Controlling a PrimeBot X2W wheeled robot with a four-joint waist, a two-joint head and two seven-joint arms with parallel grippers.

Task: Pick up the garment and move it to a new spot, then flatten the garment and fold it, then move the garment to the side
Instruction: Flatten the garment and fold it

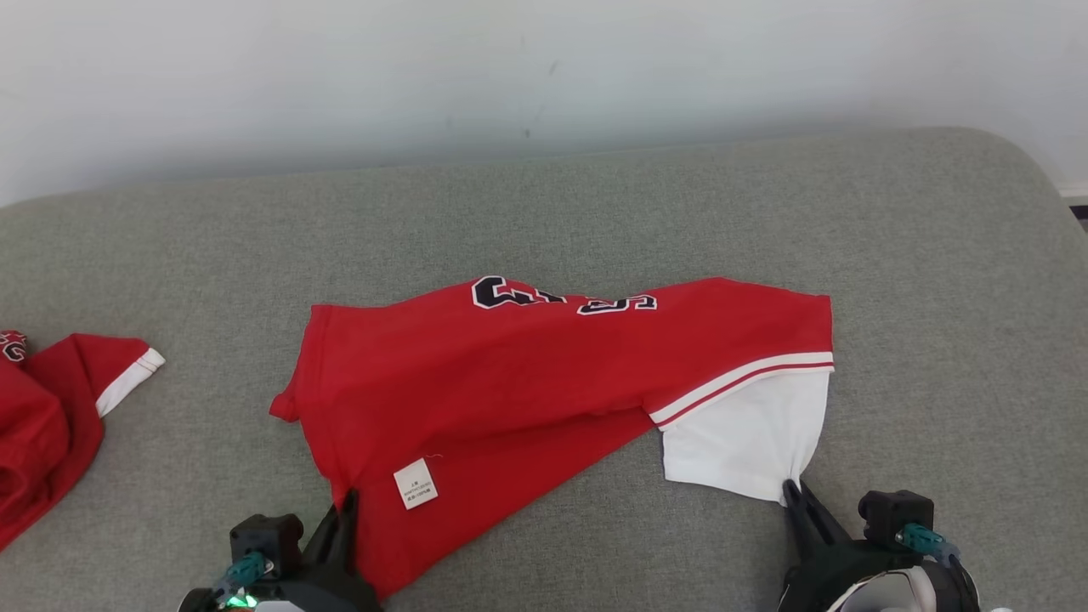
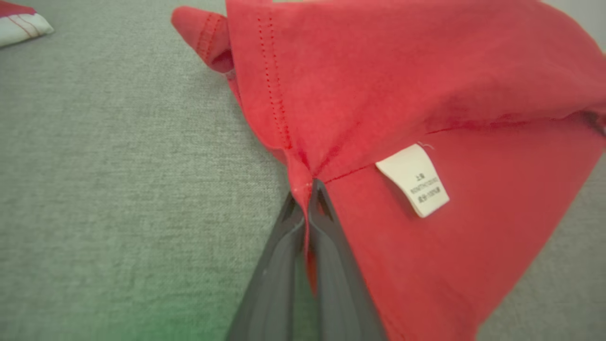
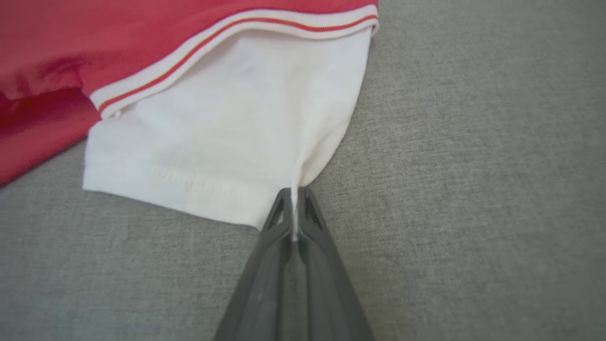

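The garment [image 1: 527, 374] is a red shirt with black-and-white lettering, a striped white band and a white sleeve [image 1: 748, 433], lying rumpled across the grey cushion. A white care label [image 1: 416, 484] shows near its front edge. My left gripper [image 1: 347, 501] is shut on the red hem at the lower left; in the left wrist view the red cloth [image 2: 426, 94] is pinched between the dark fingers [image 2: 331, 265]. My right gripper [image 1: 790, 491] is shut on the white sleeve's lower corner, seen up close as white cloth [image 3: 236, 142] drawn into the fingertips [image 3: 265, 265].
A second red garment [image 1: 42, 408] with a white cuff lies at the left edge of the cushion [image 1: 935, 297]. A pale wall [image 1: 510, 68] rises behind. The cushion's rounded far-right corner drops off near the frame edge.
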